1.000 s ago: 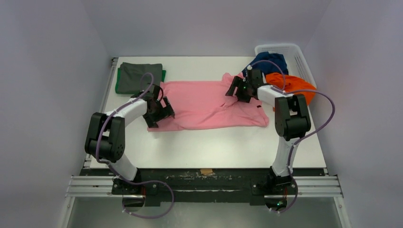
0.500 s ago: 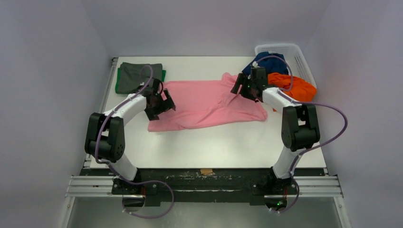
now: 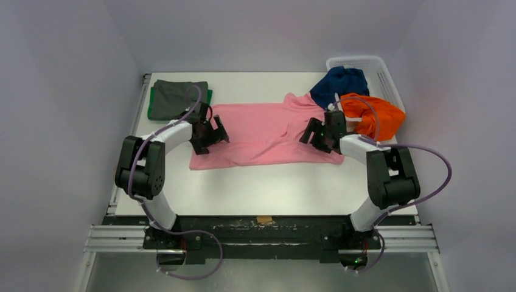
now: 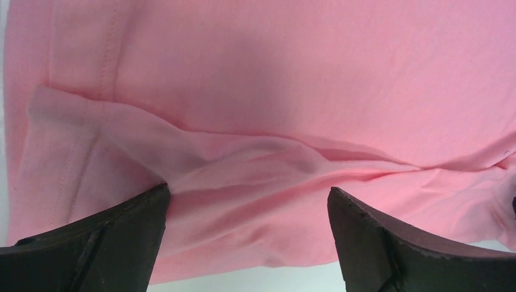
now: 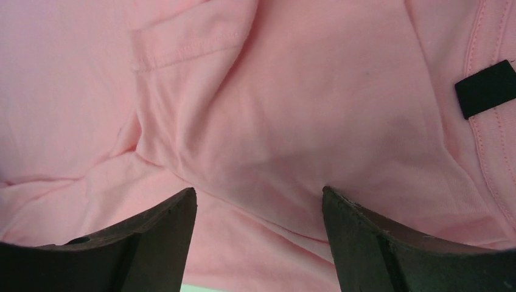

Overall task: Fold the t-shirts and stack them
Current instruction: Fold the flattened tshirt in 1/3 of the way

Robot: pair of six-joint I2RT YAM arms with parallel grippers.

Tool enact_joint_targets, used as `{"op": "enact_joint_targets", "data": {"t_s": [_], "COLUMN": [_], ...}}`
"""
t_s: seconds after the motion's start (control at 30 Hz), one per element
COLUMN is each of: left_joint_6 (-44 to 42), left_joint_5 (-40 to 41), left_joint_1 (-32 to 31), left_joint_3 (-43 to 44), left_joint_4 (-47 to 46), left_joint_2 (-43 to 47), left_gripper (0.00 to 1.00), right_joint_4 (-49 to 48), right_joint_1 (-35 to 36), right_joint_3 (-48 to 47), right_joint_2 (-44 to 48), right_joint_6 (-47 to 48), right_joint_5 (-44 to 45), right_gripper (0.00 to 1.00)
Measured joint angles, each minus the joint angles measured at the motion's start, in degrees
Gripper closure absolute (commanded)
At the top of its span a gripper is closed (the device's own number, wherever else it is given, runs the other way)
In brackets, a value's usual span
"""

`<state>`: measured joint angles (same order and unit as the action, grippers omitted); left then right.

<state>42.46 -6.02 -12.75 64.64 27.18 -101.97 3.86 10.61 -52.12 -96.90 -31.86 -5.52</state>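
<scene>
The pink shirt [image 3: 261,134] is lying rumpled mid-tabletop [image 3: 274,182], with the left tool [image 4: 246,191] and right tool [image 5: 258,191] both spread wide over its ends, pinching nothing. The grey shirt [image 3: 173,97] and green shirt [image 3: 210,96] are sitting folded far left. The navy shirt [image 3: 341,82] and orange shirt [image 3: 374,112] are waiting unfolded in the basket [image 3: 377,64].

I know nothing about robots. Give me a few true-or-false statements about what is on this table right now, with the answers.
1. The pink t-shirt lies spread out on the table. True.
2. The left fingers are clamped on pink cloth. False: they stand open over it.
3. The dark grey t-shirt lies folded on the green t-shirt. True.
4. The orange t-shirt is folded on that stack. False: it lies crumpled in the white basket, next to the navy t-shirt.
5. The right fingers are open. True.
</scene>
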Motion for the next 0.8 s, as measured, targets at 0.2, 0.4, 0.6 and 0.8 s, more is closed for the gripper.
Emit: {"op": "enact_joint_targets", "data": {"t_s": [0.2, 0.4, 0.6, 0.8], "left_joint_6": [0.17, 1.53, 3.56, 4.98], "left_joint_5": [0.33, 1.51, 1.64, 2.40], "left_joint_1": [-2.25, -4.90, -6.47, -7.30], "left_joint_3": [-8.81, -19.69, -27.69, -31.28], "left_joint_4": [-2.60, -2.51, -2.29, 1.11], "left_joint_2": [7.28, 18.16, 27.71, 34.07], "left_gripper": [0.00, 0.00, 0.00, 0.00], "right_joint_4": [0.17, 8.28, 15.21, 21.33], "right_joint_1": [0.07, 0.94, 3.48, 7.76], "right_joint_3": [11.45, 18.53, 24.00, 26.60], "right_joint_2": [11.10, 22.47, 32.87, 39.67], "right_joint_6": [-2.89, -4.20, -6.27, -10.12], "right_joint_5": [0.00, 0.48, 1.40, 2.03], "right_gripper": [0.26, 0.25, 0.25, 0.25]}}
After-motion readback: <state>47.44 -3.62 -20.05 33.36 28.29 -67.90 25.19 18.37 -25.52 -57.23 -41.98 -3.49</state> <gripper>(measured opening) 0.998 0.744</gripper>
